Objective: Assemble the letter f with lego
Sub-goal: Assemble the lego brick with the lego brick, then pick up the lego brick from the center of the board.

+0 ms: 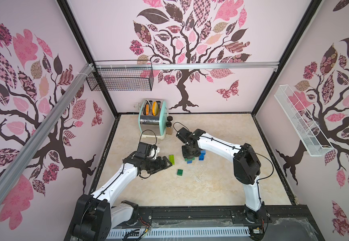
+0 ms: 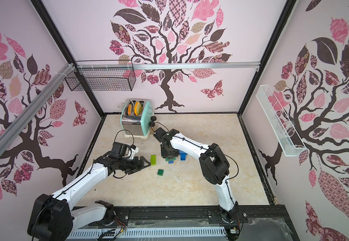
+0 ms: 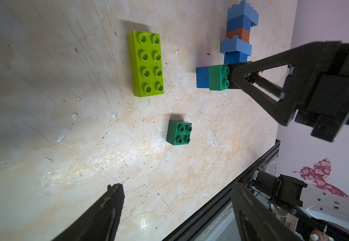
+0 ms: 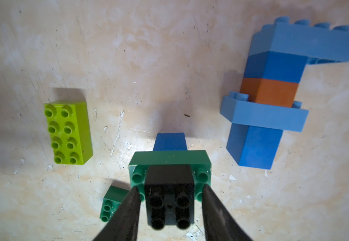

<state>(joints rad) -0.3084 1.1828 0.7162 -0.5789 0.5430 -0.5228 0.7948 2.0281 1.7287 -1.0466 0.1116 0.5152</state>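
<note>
Black brick (image 4: 169,208) sits between right tool's (image 4: 170,186) narrowly parted jaws, atop green oblong brick (image 4: 169,158); left tool (image 3: 176,185) gapes wide.

The scratched beige tabletop (image 1: 211,187) in front of me carries a lime oblong brick (image 1: 171,159) lying flat, a small dark green brick (image 1: 180,172) near it, a blue-based stack (image 4: 169,158) standing upright, and beside that a blue and orange assembly (image 4: 273,94) on its side. At the back I see a toaster (image 1: 152,123) and two jars (image 1: 168,127)
</note>
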